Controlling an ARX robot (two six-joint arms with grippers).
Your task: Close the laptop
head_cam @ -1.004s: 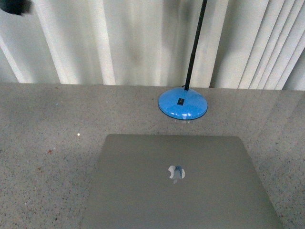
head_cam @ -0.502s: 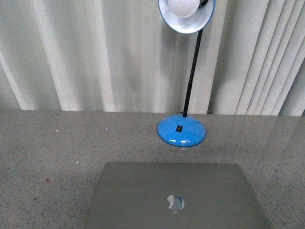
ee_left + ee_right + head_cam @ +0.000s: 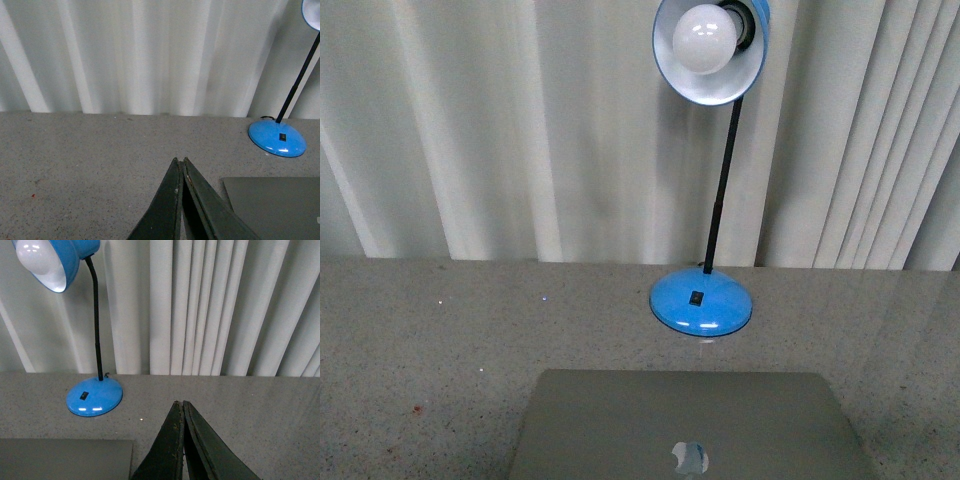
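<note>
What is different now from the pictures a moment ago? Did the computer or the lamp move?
Only the front view tilted up: the laptop slid lower in the picture, and the blue lamp now shows its shade and bulb. The laptop's lid stays flat, with the lamp behind it. Both grippers, left and right, are shut, holding nothing.

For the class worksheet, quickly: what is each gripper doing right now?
Left gripper: closed, holding nothing, fingers pressed together.
Right gripper: closed, holding nothing.
</note>
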